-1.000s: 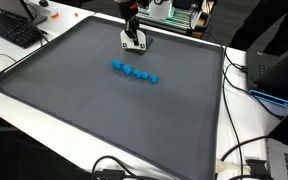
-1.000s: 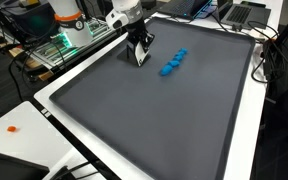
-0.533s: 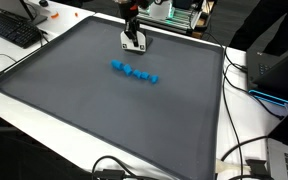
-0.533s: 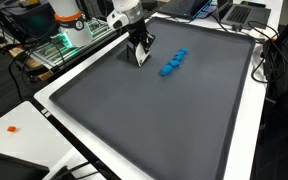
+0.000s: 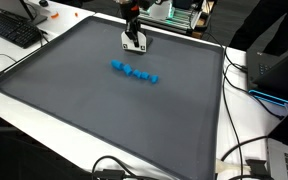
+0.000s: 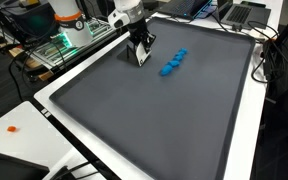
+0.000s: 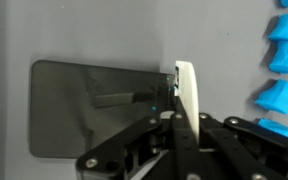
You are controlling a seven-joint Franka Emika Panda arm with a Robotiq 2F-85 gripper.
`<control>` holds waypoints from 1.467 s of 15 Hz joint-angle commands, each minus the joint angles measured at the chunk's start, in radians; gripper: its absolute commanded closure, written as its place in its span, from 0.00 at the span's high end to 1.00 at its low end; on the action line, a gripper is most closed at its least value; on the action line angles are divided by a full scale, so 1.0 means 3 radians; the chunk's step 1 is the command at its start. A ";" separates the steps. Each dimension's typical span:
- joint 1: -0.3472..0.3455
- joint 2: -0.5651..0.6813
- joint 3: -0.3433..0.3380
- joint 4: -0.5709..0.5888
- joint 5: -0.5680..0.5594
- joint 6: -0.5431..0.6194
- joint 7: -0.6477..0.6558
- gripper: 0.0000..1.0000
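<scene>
Blue blocks (image 5: 134, 72) lie in a row on the bench (image 5: 84, 115), near the gripper (image 5: 135, 46), whose fingers look drawn together. They are probably light and rigid; pinch one across opposite sides.

No text, label, brand, number or sign can be read in any view. The gripper (image 5: 134, 44) and the blue blocks (image 5: 134, 72) carry no legible marking. The keys of the keyboard (image 5: 14, 28), seen in an exterior view, are too small to read.
</scene>
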 commanded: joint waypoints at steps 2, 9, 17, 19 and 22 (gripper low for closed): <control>0.0042 -0.0147 -0.0003 -0.0152 -0.0077 0.0090 0.0187 0.01; 0.0037 -0.0291 0.0010 -0.0249 -0.0159 0.0095 0.0301 0.01; 0.0059 -0.0183 0.0040 -0.0230 -0.0124 0.0206 0.0269 0.01; 0.0065 -0.0157 0.0048 -0.0218 -0.0137 0.0260 0.0272 0.01; 0.0066 -0.0096 0.0052 -0.0198 -0.0143 0.0284 0.0275 0.01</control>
